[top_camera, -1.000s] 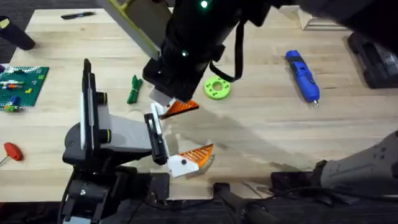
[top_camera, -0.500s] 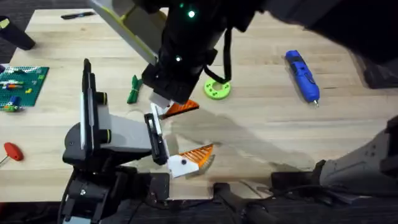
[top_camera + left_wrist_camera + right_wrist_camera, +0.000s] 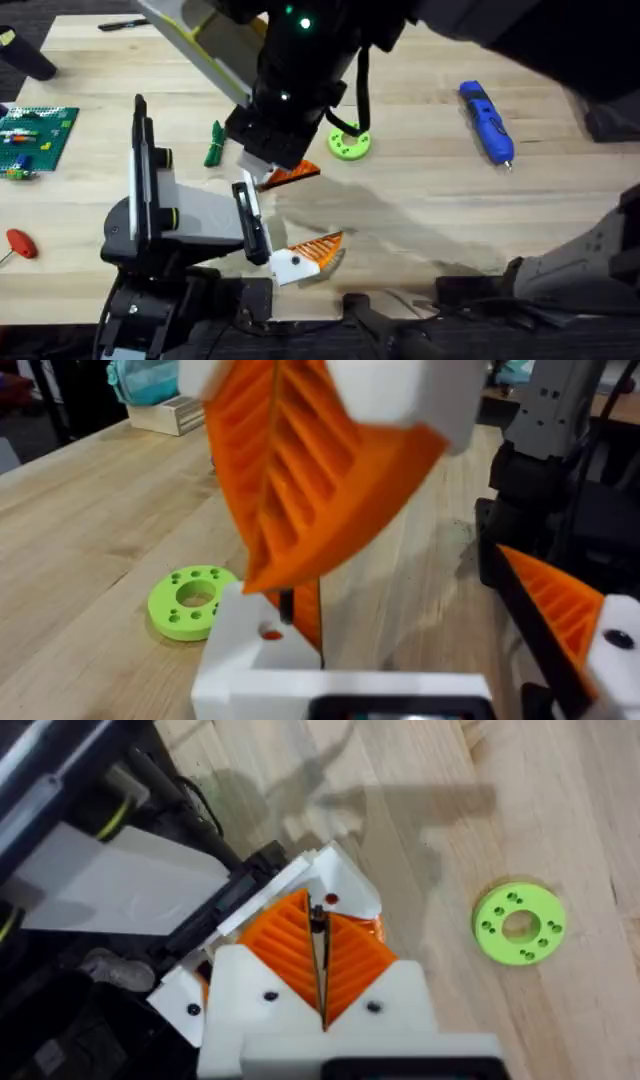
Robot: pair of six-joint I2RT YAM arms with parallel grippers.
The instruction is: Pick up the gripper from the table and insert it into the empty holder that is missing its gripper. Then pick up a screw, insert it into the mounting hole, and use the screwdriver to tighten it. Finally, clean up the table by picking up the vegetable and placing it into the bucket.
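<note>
Green first, at the far left of the overhead view: a studded board (image 3: 36, 136) lies on the wooden table (image 3: 430, 210), with a red-handled object (image 3: 19, 242) nearer its front edge. Vegetable (image 3: 216, 143), dark green and slightly bent, lies flat just beyond my left arm, well apart from the other parts. My left gripper (image 3: 290, 215) is held wide: an orange ribbed finger (image 3: 556, 608) on each side, clearly separated. My right gripper (image 3: 320, 962) reaches across the middle, pads pressed together, pinching a small dark screw (image 3: 306, 612), which stands at the holder's mounting hole; I cannot tell whether it is fully seated. Lime-green disc (image 3: 349, 143) lies just beyond. Screwdriver (image 3: 487, 122), blue, lies flat far right, untouched.
</note>
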